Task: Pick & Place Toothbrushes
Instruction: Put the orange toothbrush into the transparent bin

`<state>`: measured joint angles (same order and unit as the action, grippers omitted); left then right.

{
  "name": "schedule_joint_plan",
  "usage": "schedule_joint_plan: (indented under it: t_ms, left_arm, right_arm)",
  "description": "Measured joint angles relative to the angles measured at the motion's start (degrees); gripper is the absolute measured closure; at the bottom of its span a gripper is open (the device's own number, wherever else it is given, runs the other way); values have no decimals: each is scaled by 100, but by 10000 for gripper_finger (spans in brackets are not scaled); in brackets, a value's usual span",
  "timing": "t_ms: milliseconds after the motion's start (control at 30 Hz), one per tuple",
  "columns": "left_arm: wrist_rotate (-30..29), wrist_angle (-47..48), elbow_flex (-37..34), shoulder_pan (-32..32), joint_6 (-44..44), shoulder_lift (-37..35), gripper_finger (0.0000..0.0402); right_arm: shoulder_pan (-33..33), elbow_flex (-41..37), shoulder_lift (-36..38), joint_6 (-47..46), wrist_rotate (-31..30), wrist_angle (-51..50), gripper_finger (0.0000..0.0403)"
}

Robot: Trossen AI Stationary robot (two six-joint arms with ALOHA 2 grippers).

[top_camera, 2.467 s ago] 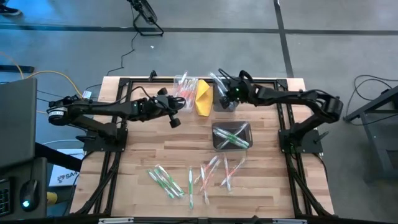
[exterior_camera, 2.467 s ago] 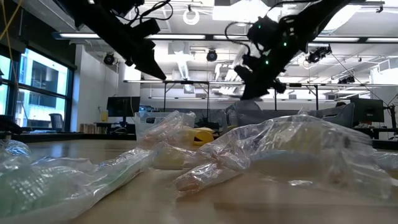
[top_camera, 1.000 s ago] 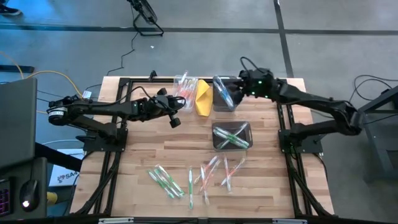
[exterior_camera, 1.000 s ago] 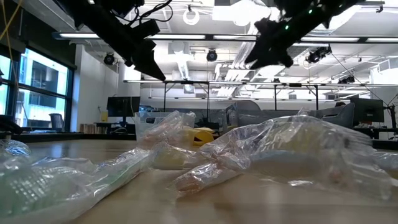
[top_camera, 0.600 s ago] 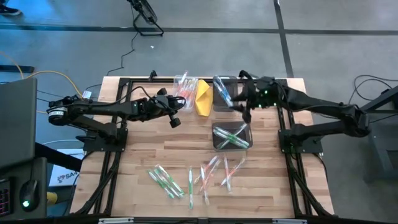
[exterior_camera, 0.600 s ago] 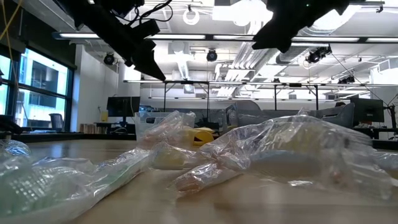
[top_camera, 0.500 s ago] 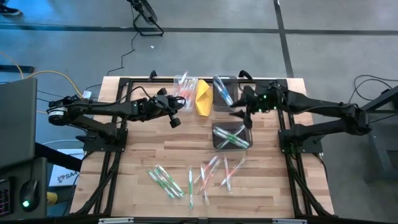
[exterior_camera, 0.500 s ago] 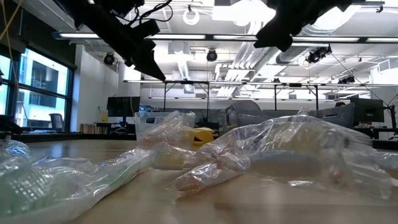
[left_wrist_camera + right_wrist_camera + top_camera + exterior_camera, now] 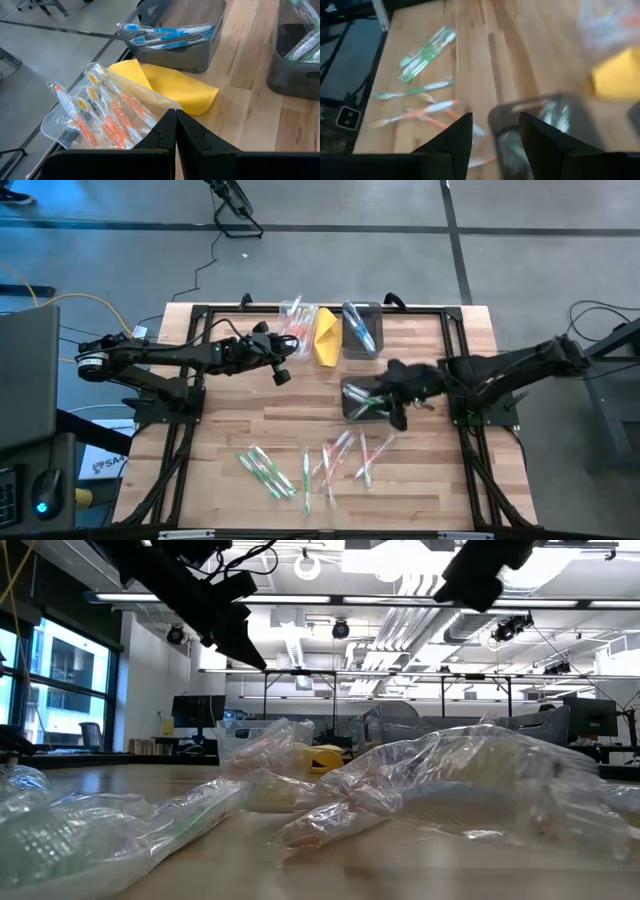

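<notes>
The toothbrushes [image 9: 310, 465] are thin white sticks with green, orange or blue parts, most in clear wrappers, and a loose group of them lies scattered on the near half of the wooden table [image 9: 230, 420]: green ones at the left of the group, orange and pale ones to the right. The left gripper [image 9: 282, 370] hangs over the far-left part of the table with its fingers [image 9: 165, 137] clenched together on nothing, just beside a clear tray [image 9: 65, 125] that holds orange toothbrushes [image 9: 107, 117] in wrappers. Next to that tray lies a folded yellow cloth [image 9: 328, 335], touching it on one side. Right of the cloth stands a dark bin [image 9: 362, 332] at the far edge, and in it lie blue toothbrushes [image 9: 165, 36]. Nearer the table's middle stands a second dark bin [image 9: 372, 398] that holds green toothbrushes [image 9: 368, 402]. The right gripper [image 9: 398, 405] is over the right edge of this second bin; its fingers [image 9: 455, 140] stand parted with nothing between them, and past them the wrist view shows the bin's rim and the green and orange toothbrushes on the table. In the low view crumpled clear wrappers [image 9: 400, 785] fill the foreground, with the yellow cloth behind them, and both arms cross the top of the picture.
</notes>
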<state>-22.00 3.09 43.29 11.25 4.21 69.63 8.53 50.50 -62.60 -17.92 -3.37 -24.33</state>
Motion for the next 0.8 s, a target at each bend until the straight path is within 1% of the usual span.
schedule_joint_plan:
  t_ms: [67, 133, 200, 333, 467, 567, 633, 733, 800]
  left_arm:
    - [3, 0, 0, 0, -3, 0, 401]
    - [48, 0, 0, 0, -31, 0, 401]
    - [58, 0, 2, 0, -37, 0, 401]
    - [70, 3, 4, 0, -76, 0, 401]
    - [71, 4, 4, 0, -149, 0, 401]
    - [72, 4, 4, 0, -151, 0, 401]
    - [74, 4, 4, 0, -151, 0, 401]
    - [74, 6, 4, 0, -160, 0, 401]
    - [76, 7, 4, 0, -162, 0, 401]
  right_arm:
    - [309, -5, -125, -715, -220, -14, 259]
    - [552, 13, -241, -1338, -292, -45, 269]
    - [818, -2, -456, -1828, -322, -178, 280]
    - [1254, -4, -952, -2658, -403, -126, 299]
    - [1487, -2, -1518, -3592, -410, 114, 312]
    - [1610, -4, -1868, -4462, -572, 374, 326]
    - [1749, -2, -2087, -4702, -820, 491, 344]
    - [1952, 36, -2374, -5053, -1180, 553, 385]
    - [2068, 140, -2548, -5306, -1368, 502, 395]
